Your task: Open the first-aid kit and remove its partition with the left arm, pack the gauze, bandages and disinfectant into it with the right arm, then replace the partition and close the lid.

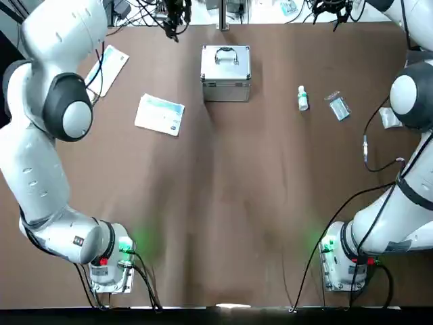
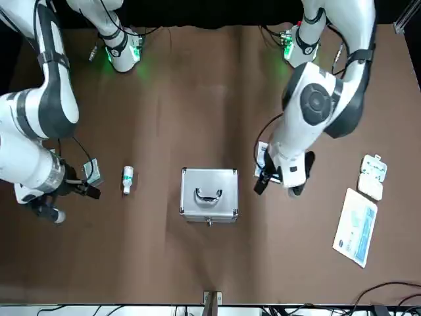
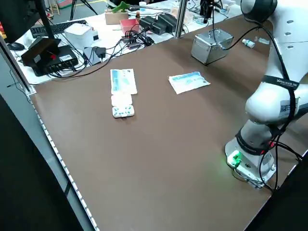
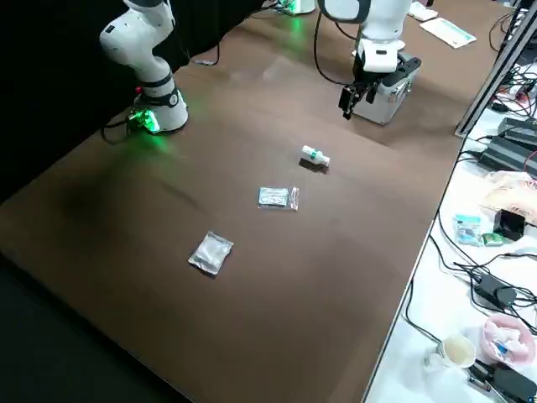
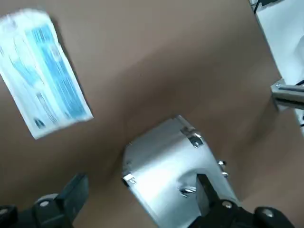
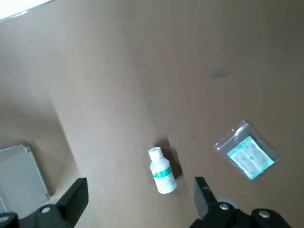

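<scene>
Opening step, not yet begun: my left gripper (image 5: 137,209) hangs just beside the first-aid kit (image 1: 226,72) with fingers spread wide and empty, so next I judge it must reach the lid (image 2: 209,191) and lift it. Kit is a small silver case, shut, handle folded flat, at the table's far middle. Further right, the right gripper (image 6: 137,209) hovers open, empty, above the disinfectant lying on its side.
</scene>
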Robot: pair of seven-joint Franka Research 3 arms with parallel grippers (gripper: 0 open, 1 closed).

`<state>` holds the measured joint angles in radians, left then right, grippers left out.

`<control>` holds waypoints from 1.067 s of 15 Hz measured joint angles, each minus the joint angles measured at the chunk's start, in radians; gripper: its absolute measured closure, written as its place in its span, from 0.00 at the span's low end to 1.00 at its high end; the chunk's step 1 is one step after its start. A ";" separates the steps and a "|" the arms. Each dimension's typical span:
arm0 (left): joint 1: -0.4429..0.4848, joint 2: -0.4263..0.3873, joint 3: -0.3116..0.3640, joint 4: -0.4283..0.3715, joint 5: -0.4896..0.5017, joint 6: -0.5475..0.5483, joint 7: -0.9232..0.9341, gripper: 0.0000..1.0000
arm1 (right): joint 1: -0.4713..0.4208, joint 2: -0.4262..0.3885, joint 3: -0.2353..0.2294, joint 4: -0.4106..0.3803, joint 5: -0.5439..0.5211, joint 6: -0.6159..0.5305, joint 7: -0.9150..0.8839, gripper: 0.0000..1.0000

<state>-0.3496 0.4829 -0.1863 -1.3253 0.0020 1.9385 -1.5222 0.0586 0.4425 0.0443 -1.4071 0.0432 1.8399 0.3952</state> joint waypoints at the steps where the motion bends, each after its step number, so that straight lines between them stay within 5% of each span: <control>1: -0.015 0.008 0.000 0.008 0.000 0.013 -0.069 0.00 | 0.003 0.010 0.000 0.005 0.019 0.001 0.004 0.01; 8: -0.120 0.096 0.003 0.062 0.000 0.122 -0.476 0.00 | 0.047 0.134 0.001 0.074 0.191 0.033 0.323 0.01; 16: -0.227 0.199 0.065 0.115 0.000 0.219 -0.565 0.00 | 0.170 0.353 0.003 0.128 0.254 0.445 0.688 0.01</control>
<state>-0.5769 0.6824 -0.1216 -1.2105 0.0020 2.1579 -2.0874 0.2283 0.7956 0.0469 -1.2794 0.2974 2.2844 1.0829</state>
